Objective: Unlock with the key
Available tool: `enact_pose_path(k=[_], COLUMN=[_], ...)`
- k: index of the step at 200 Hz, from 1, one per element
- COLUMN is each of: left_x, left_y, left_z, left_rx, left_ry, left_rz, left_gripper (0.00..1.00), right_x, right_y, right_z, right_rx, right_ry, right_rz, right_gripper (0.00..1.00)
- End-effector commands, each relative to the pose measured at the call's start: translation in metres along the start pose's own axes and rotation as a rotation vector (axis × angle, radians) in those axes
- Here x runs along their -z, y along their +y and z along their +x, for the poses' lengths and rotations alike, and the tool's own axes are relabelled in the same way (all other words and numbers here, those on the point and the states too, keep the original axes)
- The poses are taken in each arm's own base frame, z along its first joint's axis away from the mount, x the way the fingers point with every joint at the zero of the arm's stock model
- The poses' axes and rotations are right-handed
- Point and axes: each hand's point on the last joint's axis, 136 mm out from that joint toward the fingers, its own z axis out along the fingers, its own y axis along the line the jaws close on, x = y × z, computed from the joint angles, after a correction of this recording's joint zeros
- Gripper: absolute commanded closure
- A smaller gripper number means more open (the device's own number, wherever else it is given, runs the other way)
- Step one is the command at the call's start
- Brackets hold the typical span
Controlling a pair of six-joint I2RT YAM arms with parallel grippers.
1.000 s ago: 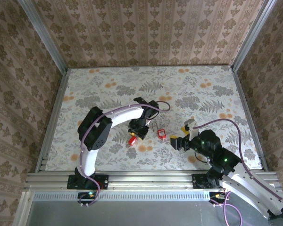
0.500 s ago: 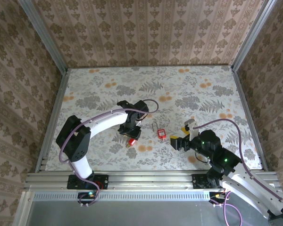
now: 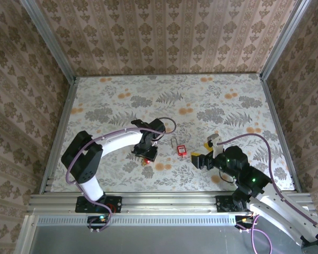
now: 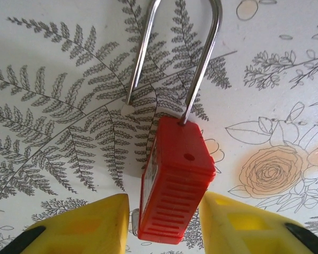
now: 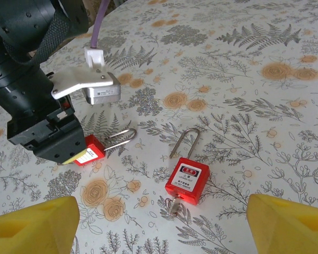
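The left claw, its arm bent low over the table, is closing around a red padlock tilted on edge. The right claw hangs wide open near a second red padlock lying flat with its key inserted. Its white label is too small to read.

padlock shackle cropped at top edge, left pincer fingers cut off below
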Motion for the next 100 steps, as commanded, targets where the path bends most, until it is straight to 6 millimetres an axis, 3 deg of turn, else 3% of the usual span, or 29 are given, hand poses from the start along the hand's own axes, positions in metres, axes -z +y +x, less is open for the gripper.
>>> enact_pose_path(k=[1, 100], left_x=[0.0016, 0.0078], left_y=[-0.0007, -0.0076], left_z=[0.0015, 0.0033], left_rx=[0.009, -0.034], left_ry=[-0.022, -0.054], left_rz=[-0.023, -0.167], left_gripper=[0.63, 0.74], right_x=[0.0023, 0.0008], right_y=[-0.0003, -0.0013], right_z=[-0.0052, -0.0047], right_rx=[-0.021, -0.027], right_ry=[-0.018, -0.023], right_rz=[0.005, 0.007], right_gripper=[0.17, 0.16])
